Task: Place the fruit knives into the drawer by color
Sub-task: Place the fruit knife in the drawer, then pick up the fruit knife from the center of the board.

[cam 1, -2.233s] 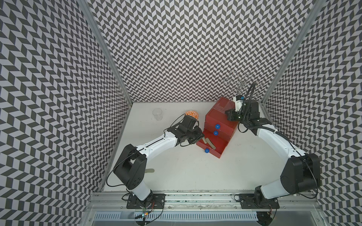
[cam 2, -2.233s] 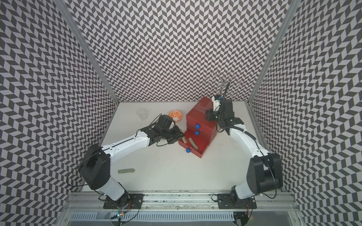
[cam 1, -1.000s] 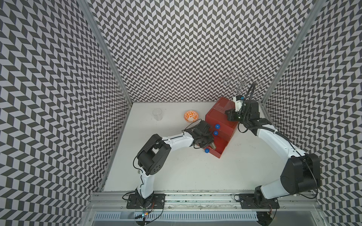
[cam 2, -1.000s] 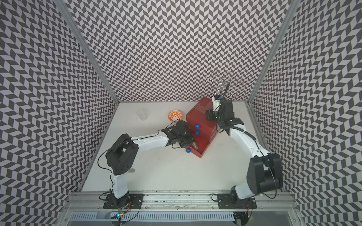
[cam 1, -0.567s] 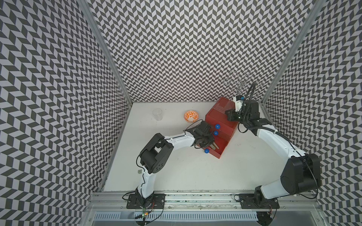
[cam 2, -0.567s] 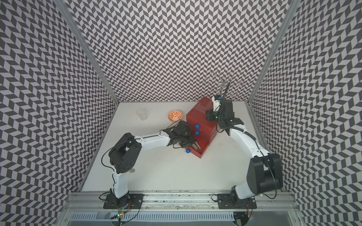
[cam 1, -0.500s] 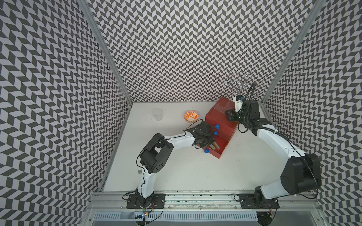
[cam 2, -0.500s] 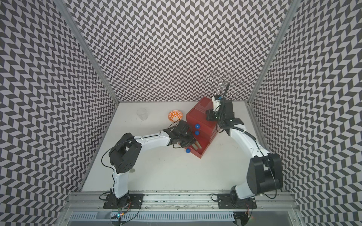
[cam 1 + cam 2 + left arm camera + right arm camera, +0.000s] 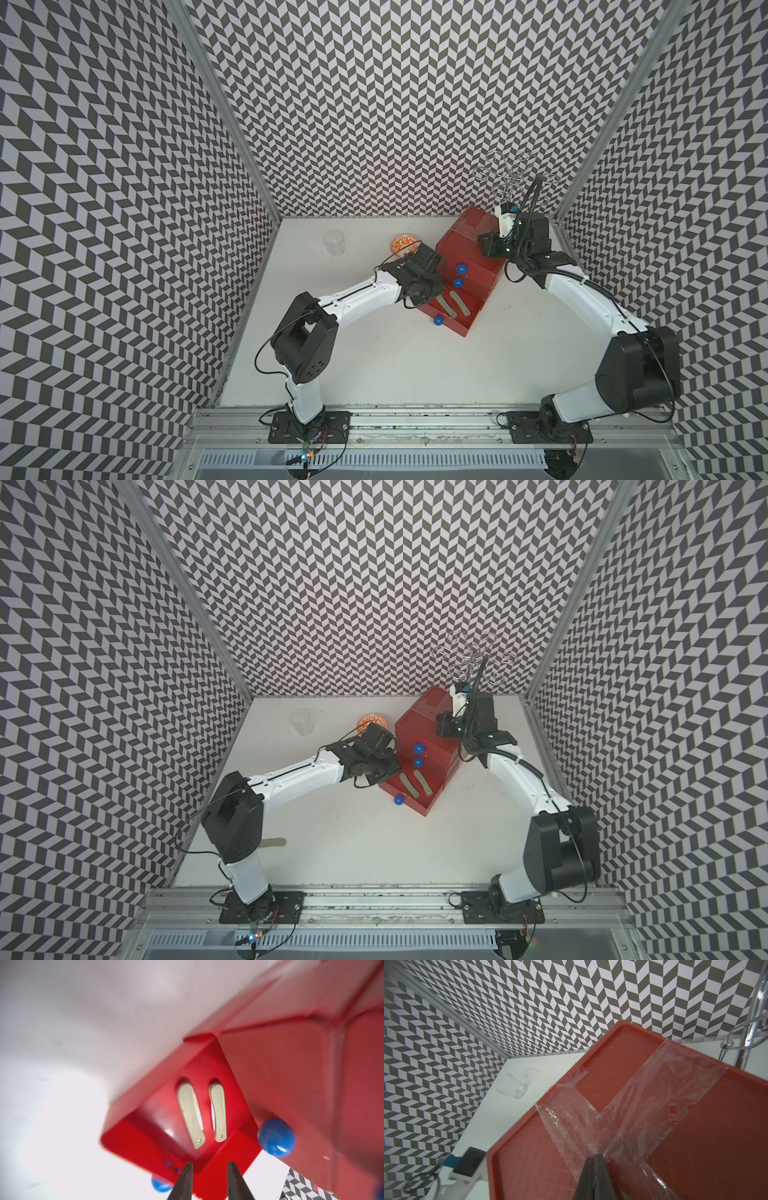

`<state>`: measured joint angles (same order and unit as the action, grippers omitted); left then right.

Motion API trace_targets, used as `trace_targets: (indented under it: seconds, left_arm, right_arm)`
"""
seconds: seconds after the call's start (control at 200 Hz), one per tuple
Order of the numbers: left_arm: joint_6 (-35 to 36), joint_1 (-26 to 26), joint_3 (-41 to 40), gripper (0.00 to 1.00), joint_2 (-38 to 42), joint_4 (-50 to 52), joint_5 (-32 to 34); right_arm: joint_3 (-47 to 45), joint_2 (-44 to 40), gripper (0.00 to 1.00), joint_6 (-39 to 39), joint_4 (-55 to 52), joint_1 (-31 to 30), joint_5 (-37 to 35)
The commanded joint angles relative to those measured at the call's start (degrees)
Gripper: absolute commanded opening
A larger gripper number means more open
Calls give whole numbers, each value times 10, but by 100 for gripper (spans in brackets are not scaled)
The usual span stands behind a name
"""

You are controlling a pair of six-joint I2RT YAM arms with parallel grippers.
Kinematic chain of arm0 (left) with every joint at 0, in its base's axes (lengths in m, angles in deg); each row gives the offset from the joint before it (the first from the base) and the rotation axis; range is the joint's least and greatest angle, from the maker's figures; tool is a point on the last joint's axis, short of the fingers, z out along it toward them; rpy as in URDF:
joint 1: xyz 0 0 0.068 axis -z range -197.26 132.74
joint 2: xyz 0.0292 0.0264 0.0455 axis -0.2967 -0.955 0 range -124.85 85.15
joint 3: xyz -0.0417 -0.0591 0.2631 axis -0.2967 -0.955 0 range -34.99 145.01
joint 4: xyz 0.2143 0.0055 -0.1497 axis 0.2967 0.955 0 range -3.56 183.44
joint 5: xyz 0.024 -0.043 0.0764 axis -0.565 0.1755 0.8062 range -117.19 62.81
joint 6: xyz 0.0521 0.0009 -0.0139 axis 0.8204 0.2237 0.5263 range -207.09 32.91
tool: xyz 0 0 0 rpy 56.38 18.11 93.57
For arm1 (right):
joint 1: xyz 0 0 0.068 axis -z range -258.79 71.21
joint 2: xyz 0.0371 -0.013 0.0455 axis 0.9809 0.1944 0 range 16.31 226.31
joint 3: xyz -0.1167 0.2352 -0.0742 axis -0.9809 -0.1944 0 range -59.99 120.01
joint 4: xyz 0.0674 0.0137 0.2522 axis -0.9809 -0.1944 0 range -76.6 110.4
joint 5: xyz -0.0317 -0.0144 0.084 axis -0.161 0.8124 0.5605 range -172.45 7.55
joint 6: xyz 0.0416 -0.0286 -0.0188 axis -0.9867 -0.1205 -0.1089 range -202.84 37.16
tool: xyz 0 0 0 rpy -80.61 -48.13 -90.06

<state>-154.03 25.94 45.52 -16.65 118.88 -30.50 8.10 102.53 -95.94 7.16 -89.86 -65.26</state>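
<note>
Red plastic fills most of my left wrist view. The chest (image 9: 469,249) stands on the table (image 9: 395,365) with its bottom drawer (image 9: 457,326) pulled out from its front, and two greyish knives (image 9: 190,1114) lie flat and side by side on the drawer floor. My left fingers (image 9: 185,1180) hang just above that drawer's left side wall, spread a little with nothing between them, so I judge the drop into this drawer is done. My right fingers (image 9: 588,1169) are pressed together at the taped top of the chest, which I read as bracing it. Both drawers above the open one look closed.

One more knife (image 9: 272,843) lies on the table well away from the chest, close to my left arm's base. It seems a similar pale grey-green, though it is small in a top view. Next I would lift the left arm clear of the drawer wall, swing back to that knife and pinch it across its narrow width, since it lies flat and offers little to grab.
</note>
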Motion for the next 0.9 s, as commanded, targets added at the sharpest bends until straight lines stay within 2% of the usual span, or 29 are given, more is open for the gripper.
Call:
trace_targets:
  seconds: [0.0, 0.18, 0.26, 0.381, 0.516, 0.641, 0.731, 0.891]
  left_arm:
    - [13, -43, -25, 31, 50, 122, 39]
    - [-40, -131, -119, 34, 153, 170, 56]
    - [-57, -176, -151, 42, 190, 189, 46]
    - [-54, -245, -170, 49, 227, 237, 49]
    - [-26, -314, -185, 49, 237, 285, 25]
    - [-13, -345, -191, 49, 233, 332, 8]
    - [-29, -359, -203, 49, 248, 352, 1]
    - [-77, -403, -286, 49, 315, 339, -22]
  right_arm:
    - [-38, 27, 1, -1, -155, 1, -13]
    - [-43, 23, 1, -9, -147, 2, -8]
    - [-54, 20, 2, -17, -132, 1, 5]
    - [-63, 17, 2, -24, -120, 1, 7]
    - [-61, 20, 2, -23, -119, 0, 2]
    - [-65, 28, 2, -24, -118, 0, 6]
    - [-72, 28, 2, -26, -117, 0, 4]
    - [-85, 27, 2, -30, -111, 0, 12]
